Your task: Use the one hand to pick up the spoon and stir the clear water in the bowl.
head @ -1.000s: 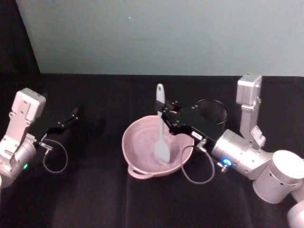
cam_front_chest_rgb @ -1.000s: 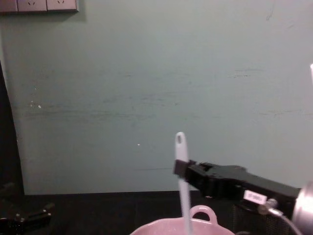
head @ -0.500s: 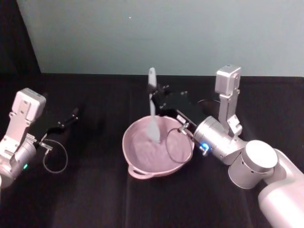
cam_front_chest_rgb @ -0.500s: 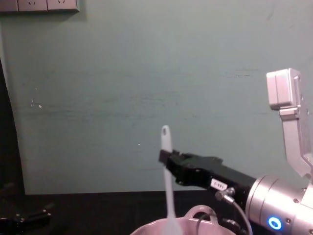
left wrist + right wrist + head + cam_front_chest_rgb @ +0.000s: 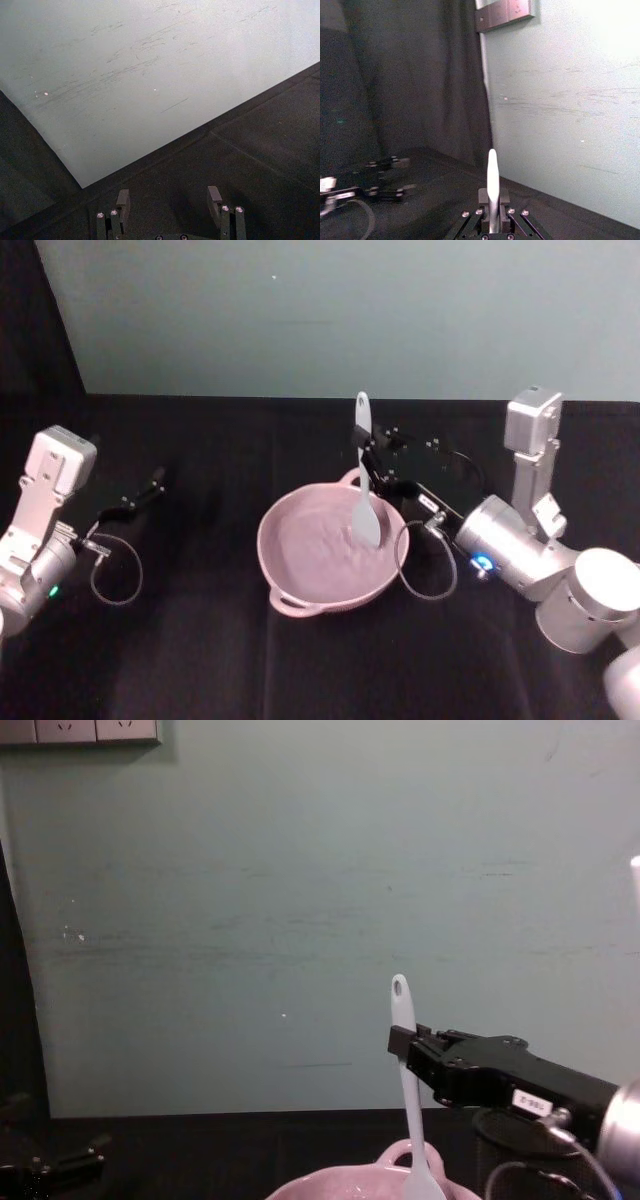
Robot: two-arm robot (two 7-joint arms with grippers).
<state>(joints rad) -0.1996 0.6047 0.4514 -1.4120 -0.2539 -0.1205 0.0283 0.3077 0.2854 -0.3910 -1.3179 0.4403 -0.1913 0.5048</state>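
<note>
Plain white spoon (image 5: 364, 504). Glossy pale pink bowl (image 5: 300, 550), unpatterned. Black right gripper (image 5: 372, 462) with small white label (image 5: 531, 1100); silver wrist (image 5: 503, 540), blue light. Black wire-mesh cup (image 5: 520, 1145). Black left gripper (image 5: 150, 487). Black table (image 5: 200, 660). Pale grey-green wall (image 5: 300, 310), faint scuffs.

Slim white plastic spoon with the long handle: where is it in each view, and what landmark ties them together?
Head view: slim white plastic spoon upright right of centre, scoop in the pale pink glossy bowl, black right gripper shut on its handle.
Chest view: lower right of centre, handle upright.
Right wrist view: bottom centre, handle in that gripper's grip.
Left wrist view: faces black tabletop past the open left gripper.
Shared landmark: pale green wall.
</note>
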